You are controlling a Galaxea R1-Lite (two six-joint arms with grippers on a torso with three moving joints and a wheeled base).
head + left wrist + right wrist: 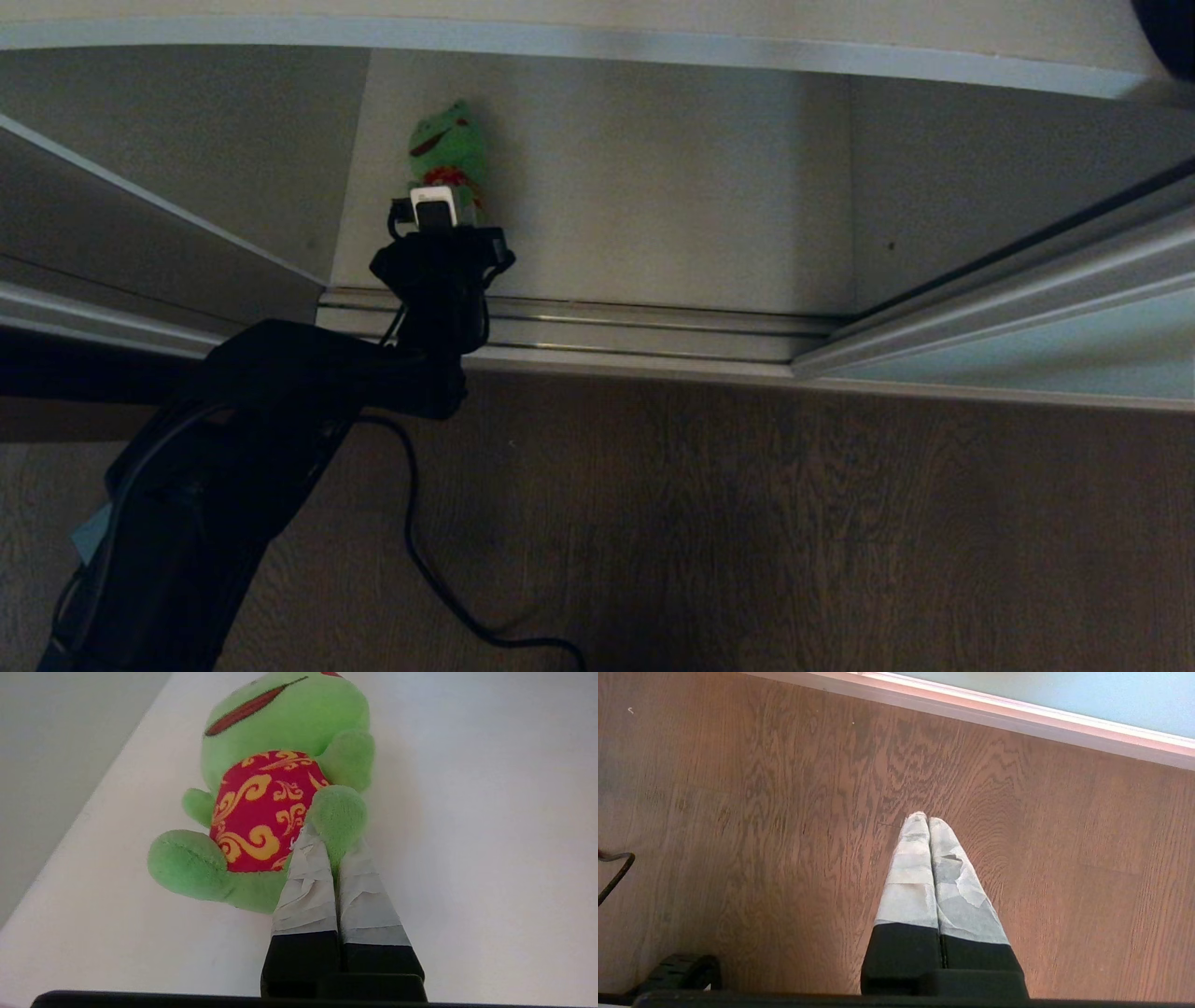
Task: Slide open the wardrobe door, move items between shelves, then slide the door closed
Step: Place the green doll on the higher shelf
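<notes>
A green frog plush (pixel 450 140) with a red and yellow patterned belly (pixel 261 802) lies on its back on the off-white lower shelf (pixel 672 187) inside the wardrobe, near its left wall. My left gripper (pixel 334 835) reaches in over the door track and is shut on one of the frog's feet; in the head view the gripper (pixel 439 201) is mostly hidden behind its wrist. The sliding wardrobe door (pixel 1046 359) stands slid to the right, leaving the opening free. My right gripper (pixel 928 819) hangs shut and empty above the wood floor.
The upper shelf's pale front edge (pixel 560 42) runs across above the opening. Metal door tracks (pixel 635 327) cross the threshold. A black cable (pixel 425 560) trails over the brown wood-grain floor (pixel 794 523). A side panel (pixel 140 233) bounds the opening on the left.
</notes>
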